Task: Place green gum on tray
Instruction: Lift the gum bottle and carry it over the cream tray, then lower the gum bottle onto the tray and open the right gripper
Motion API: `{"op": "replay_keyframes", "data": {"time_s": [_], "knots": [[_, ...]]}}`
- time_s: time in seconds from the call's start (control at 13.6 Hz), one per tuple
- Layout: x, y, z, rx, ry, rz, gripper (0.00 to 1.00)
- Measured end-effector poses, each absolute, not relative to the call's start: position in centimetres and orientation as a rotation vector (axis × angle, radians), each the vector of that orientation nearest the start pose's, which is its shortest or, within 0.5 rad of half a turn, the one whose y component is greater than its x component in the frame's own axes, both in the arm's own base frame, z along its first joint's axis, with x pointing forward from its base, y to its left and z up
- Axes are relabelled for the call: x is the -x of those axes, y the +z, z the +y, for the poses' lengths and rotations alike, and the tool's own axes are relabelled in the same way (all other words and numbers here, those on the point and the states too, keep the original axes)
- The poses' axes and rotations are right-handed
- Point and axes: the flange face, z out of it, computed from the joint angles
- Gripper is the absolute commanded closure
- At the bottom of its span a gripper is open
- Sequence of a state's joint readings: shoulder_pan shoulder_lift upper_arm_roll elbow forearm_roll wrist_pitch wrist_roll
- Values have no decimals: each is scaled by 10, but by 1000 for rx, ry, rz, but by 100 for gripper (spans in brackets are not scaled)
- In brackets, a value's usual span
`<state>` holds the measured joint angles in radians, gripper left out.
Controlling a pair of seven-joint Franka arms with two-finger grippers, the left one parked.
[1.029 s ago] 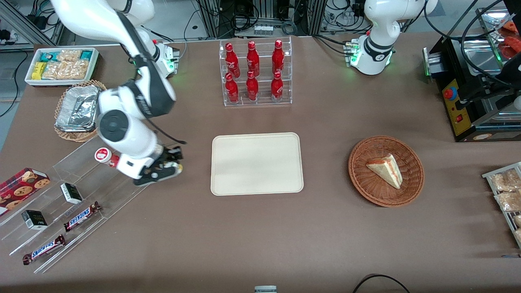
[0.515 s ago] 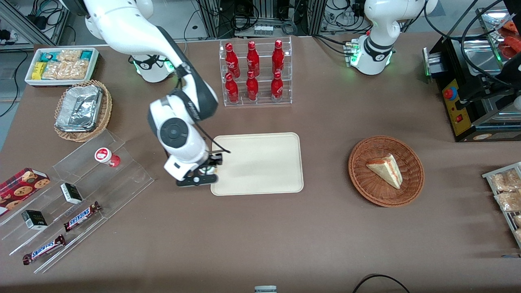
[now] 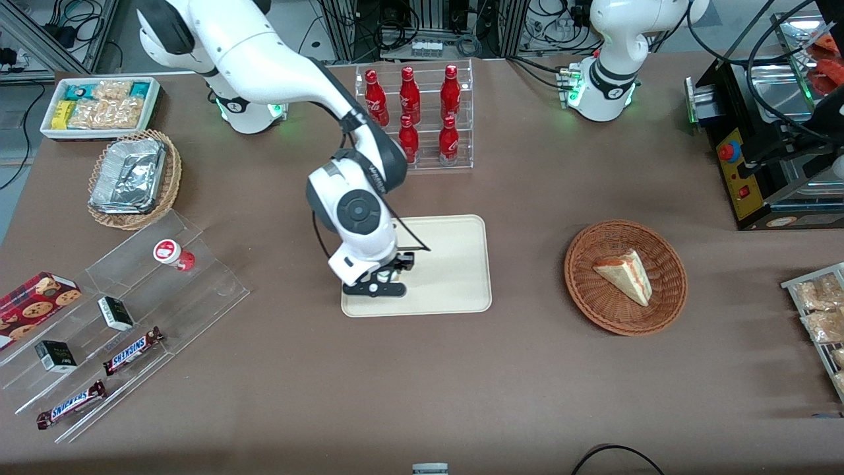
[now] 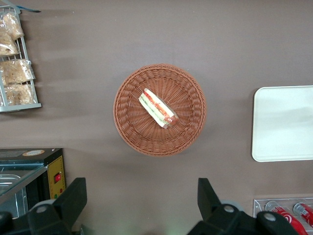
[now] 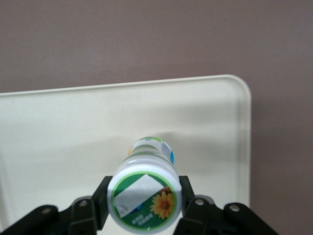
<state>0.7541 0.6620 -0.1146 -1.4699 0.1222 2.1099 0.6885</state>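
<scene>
The green gum (image 5: 145,199) is held in the gripper (image 5: 145,203), whose two black fingers (image 5: 188,198) are clamped against the sides of the bottle just under its lid. In the right wrist view the round lid is seen from above, with a green ring, a white patch and an orange flower mark, and the white-and-green body hangs below it over the cream surface of the tray (image 5: 63,127). Whether the bottle's base touches the tray cannot be told. In the front view the gripper (image 3: 380,282) is placed over the part of the tray (image 3: 455,264) that lies toward the working arm's end of the table and near the tray's edge closest to the front camera; the gum itself is hidden there by the wrist. A red-lidded bottle (image 3: 170,253) stands on a clear stepped rack (image 3: 132,297) toward the working arm's end, well apart from the tray. A clear stand of red bottles (image 3: 428,125) is set farther from the front camera than the tray. A brown wicker basket (image 3: 666,264) holding a sandwich wedge (image 3: 625,274) lies toward the parked arm's end, apart from the tray.
</scene>
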Motion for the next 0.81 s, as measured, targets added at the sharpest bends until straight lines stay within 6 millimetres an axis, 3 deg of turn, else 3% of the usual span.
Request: {"op": "replay_keyframes", "data": {"time_s": [0.29,0.81], "knots": [[-542,271,472,3108,36,164,100],[-537,252,477,3077,110,210,100]]}}
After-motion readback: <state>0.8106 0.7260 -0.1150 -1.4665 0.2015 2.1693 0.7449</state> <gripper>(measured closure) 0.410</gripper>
